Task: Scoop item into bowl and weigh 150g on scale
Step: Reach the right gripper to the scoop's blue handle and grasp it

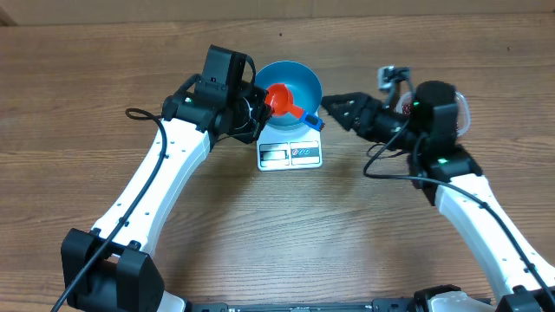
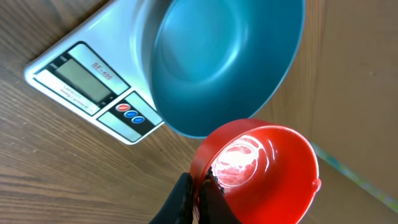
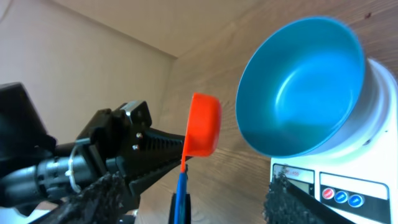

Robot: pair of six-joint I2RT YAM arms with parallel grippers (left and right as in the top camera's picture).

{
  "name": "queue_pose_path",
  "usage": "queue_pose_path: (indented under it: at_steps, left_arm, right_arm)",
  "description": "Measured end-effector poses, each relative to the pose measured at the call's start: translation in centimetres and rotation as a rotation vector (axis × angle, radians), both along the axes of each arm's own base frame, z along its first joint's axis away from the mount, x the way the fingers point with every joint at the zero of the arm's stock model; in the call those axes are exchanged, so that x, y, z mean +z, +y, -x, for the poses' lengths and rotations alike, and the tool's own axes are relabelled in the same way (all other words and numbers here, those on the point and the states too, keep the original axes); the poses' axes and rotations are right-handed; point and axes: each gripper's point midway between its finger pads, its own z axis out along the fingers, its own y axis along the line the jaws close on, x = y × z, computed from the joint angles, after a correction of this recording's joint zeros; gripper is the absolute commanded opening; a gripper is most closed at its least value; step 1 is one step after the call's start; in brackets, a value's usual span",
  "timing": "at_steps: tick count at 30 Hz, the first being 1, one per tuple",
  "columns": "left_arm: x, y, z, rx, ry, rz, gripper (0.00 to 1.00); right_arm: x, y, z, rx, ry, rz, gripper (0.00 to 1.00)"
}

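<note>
The blue bowl (image 1: pixel 303 81) is sitting squarely on the white scale (image 1: pixel 290 154), near the far middle of the bench (image 1: pixel 277 234), and its inside is showing smooth blue right down to the bottom. The scale's front edge is facing the robot. From the left wrist, the display window (image 2: pixel 84 78) is showing too, with a red button and two blue ones (image 2: pixel 127 111) beside it, though I cannot read the display.

Now the scoop – a round red scoop (image 1: pixel 277 97) is hanging over the bowl's near-left rim. In the right wrist view it is staying about level, mouth facing up. Its blue handle (image 1: pixel 310 119) is angling toward the scale's right corner. From the left wrist, the cup's inside is catching a bright glare, so I cannot tell what is in it.

The left pincer (image 2: pixel 199 188) is pressing together on the scoop at the edge of the cup, pinching it and carrying it above the bowl.

On the other side, the right pincer (image 1: pixel 334 108) is hovering just beside the bowl's right rim. Its fingers are standing well spread, gripping nothing and pointing in toward the bowl and scoop.
</note>
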Motion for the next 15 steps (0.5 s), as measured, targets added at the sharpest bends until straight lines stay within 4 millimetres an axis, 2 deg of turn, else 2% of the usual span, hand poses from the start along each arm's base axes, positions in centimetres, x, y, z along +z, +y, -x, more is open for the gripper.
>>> queue_pose_path:
  at_steps: [4, 7, 13, 15]
  left_arm:
    - [-0.3, 0.1, 0.4, 0.000, 0.020, -0.007, 0.04]
    - [-0.4, 0.2, 0.6, 0.000, 0.028, -0.010, 0.04]
    - [-0.5, 0.3, 0.7, 0.000, 0.038, -0.013, 0.04]
    - [-0.5, 0.3, 0.7, 0.000, 0.038, -0.013, 0.04]
  right_arm:
    - [-0.8, 2.3, 0.6, -0.004, 0.037, 0.016, 0.63]
    - [-1.5, 3.6, 0.9, -0.024, 0.068, 0.027, 0.49]
    - [-2.0, 4.3, 0.9, -0.060, 0.088, 0.040, 0.32]
    - [-2.1, 4.2, 0.8, -0.071, 0.097, 0.040, 0.30]
